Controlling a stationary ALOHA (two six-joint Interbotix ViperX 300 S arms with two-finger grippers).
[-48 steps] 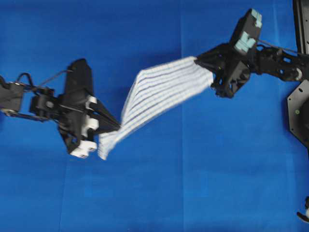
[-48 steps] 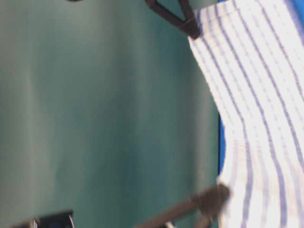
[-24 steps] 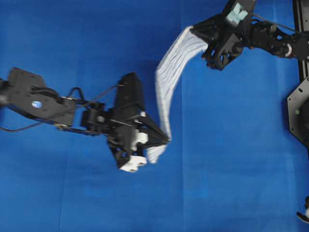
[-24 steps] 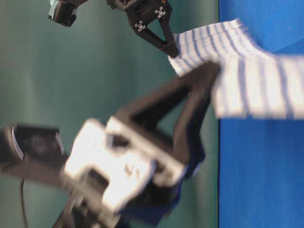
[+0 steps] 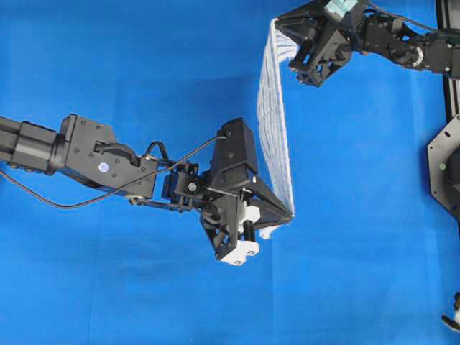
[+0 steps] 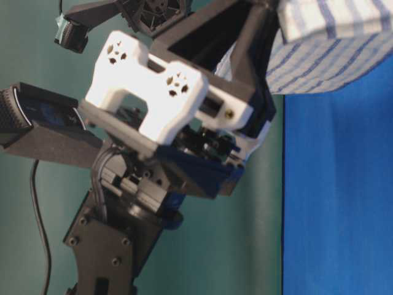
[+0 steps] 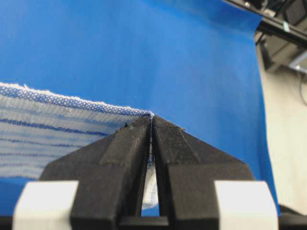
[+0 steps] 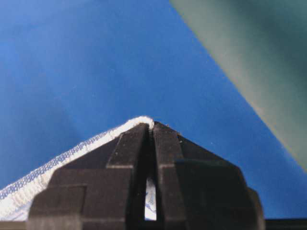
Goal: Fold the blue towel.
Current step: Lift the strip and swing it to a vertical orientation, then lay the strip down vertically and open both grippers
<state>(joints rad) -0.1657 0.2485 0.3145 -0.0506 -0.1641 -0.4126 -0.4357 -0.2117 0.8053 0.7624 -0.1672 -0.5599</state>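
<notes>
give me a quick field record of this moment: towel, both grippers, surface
towel: blue towel, white with blue stripes, lifted off the surface and hanging stretched between the two grippers
left gripper: left gripper, shut on one corner of the towel
right gripper: right gripper, shut on another corner, at the top of the overhead view
surface: blue table covering, bare below the towel
fold: not yet made

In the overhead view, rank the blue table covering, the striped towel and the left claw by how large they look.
1. Blue table covering, by far.
2 and 3. Towel and left claw: not ranked; the towel hangs edge-on, a narrow strip.
</notes>
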